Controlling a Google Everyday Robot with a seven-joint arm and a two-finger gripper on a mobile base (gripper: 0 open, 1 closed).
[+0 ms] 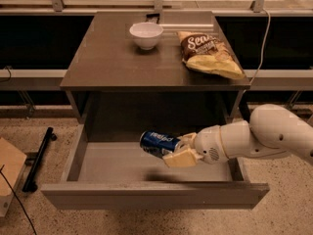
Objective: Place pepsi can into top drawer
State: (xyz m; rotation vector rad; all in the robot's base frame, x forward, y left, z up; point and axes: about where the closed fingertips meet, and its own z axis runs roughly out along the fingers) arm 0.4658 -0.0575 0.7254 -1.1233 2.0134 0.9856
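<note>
While the drawer (146, 196) stands open beneath the tabletop (105, 58), the hand (179, 151) grips the blue can (159, 142), tilted on its side over the drawer's pale floor; bowl (146, 35) and chip bag (210, 55) rest above.

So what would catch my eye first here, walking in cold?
Probably the bulky white arm reaching in from the right, its pincer closed on a blue pepsi can held on its side above the floor of the pulled-out top drawer. Next, the table above it, where a white bowl and a chip bag sit toward the back.
</note>
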